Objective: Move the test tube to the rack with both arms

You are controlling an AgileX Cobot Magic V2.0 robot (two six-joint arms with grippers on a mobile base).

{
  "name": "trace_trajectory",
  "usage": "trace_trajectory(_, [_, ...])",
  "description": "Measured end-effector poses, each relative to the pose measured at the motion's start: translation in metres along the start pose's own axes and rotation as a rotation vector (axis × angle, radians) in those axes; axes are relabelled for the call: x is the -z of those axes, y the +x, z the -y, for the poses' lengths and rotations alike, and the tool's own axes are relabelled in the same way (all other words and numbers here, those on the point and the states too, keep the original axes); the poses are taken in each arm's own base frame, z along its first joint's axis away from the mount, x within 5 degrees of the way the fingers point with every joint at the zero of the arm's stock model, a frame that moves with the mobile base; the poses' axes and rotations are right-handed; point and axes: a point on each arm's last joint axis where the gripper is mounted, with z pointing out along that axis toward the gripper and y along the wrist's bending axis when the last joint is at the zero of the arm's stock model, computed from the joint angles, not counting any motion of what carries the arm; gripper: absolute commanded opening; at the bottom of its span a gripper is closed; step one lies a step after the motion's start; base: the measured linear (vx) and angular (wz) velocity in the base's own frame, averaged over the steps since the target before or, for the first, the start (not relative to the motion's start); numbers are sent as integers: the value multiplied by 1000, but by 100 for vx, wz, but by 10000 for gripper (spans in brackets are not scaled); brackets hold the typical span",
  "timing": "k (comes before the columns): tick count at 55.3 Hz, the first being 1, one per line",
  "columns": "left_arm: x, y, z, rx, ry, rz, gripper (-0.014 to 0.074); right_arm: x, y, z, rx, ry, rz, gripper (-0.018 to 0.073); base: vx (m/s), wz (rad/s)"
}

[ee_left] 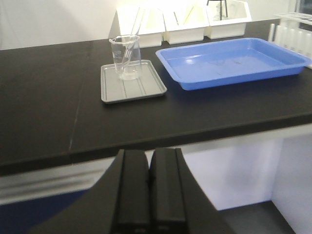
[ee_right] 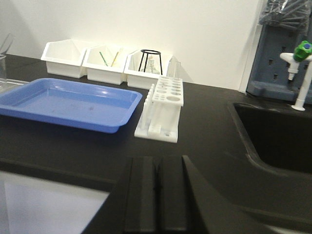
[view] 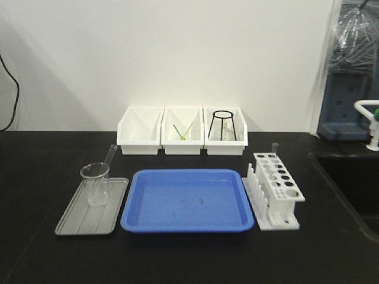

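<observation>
Tube [view: 111,155] leaned in your one beaker [view: 95,188] on the grey tray [view: 77,222]; one rack [view: 279,190] stood beside the blue tray [view: 177,173], three bins [view: 183,147] behind. Your left tool [ee_left: 148,178] and right tool [ee_right: 156,183] were pressed together.

Table [view: 59,154] is showing uniform black. Wall [view: 177,53] is showing plain white. Three bins [view: 140,139] are showing white. Sticks [view: 179,131] in the middle bin are showing green and yellow. Wire stand [view: 224,125] is showing black. Blue tray [view: 177,204] is showing solid blue. Grey tray [view: 77,222] is showing light grey with parallel lengthwise lines. Beaker [view: 95,184] and tube [view: 110,155] are showing clear, colourless glass. Rack [view: 278,189] is showing white, with rows of round holes on top. Sink [ee_right: 278,141] is showing black. Tap [ee_right: 303,51] is showing white with a green cap. Panel [ee_right: 278,63] behind it is showing blue-grey. Left gripper [ee_left: 148,158] and right gripper [ee_right: 156,163] are showing black.
</observation>
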Motion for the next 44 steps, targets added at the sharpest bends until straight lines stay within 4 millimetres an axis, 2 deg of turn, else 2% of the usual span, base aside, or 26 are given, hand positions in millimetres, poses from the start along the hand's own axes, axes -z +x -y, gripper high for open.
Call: trace_trajectory(44, [0,0,0,0,0,0,2,0,0,0,0,0,0,-11,35,0])
